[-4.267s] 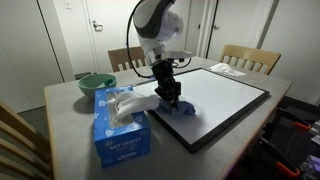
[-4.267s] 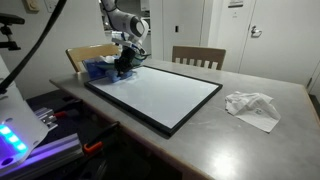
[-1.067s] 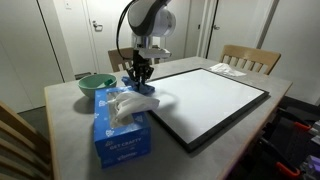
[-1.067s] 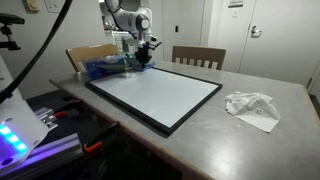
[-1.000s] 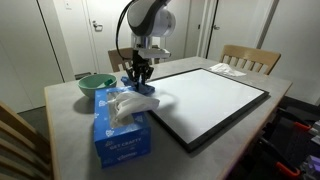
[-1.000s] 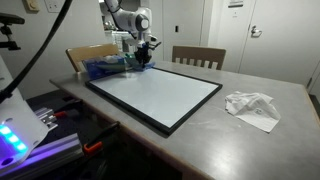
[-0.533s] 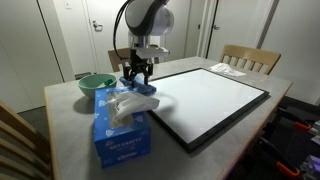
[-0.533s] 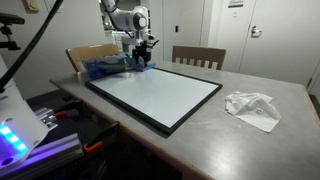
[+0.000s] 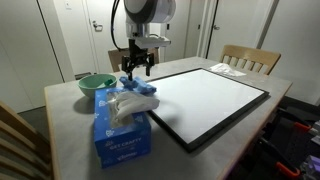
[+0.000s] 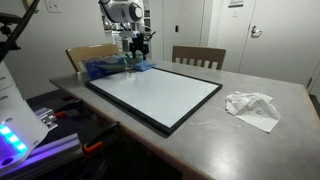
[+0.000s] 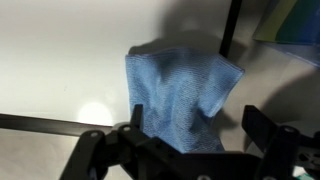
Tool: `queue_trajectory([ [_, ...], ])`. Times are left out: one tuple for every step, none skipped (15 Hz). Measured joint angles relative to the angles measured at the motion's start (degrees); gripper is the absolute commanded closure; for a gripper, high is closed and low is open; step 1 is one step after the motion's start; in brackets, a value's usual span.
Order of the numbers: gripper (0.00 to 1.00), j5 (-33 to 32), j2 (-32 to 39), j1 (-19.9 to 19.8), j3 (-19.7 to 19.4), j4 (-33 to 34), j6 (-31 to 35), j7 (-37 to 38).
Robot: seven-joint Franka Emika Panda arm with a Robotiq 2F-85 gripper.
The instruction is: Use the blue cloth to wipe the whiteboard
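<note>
The blue cloth (image 9: 143,88) lies bunched on the whiteboard's (image 9: 205,95) far-left corner, beside the tissue box, and shows too in an exterior view (image 10: 140,65). My gripper (image 9: 135,68) hangs open just above it, holding nothing, as both exterior views show (image 10: 139,45). In the wrist view the cloth (image 11: 180,95) covers the corner of the whiteboard (image 11: 60,60), whose black frame runs out from under it. The open gripper (image 11: 198,125) stands over the cloth, one of its fingers (image 11: 137,118) on each side. The whiteboard (image 10: 155,92) is glossy white and fills the table's middle.
A light-blue tissue box (image 9: 120,130) stands at the table's front corner next to the cloth. A green bowl (image 9: 96,84) sits behind it. Crumpled white paper (image 10: 252,105) lies off the board's far side. Wooden chairs (image 9: 250,58) stand round the table.
The jaws have opened and let go of the blue cloth, which now rests on the board's corner. The gripper has risen a little above it.
</note>
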Motion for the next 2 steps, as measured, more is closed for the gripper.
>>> queue_trajectory([
  [0.0, 0.0, -0.67, 0.17, 0.01, -0.44, -0.42, 0.31],
  [0.0, 0.0, -1.19, 0.31, 0.03, -0.84, -0.79, 0.63],
])
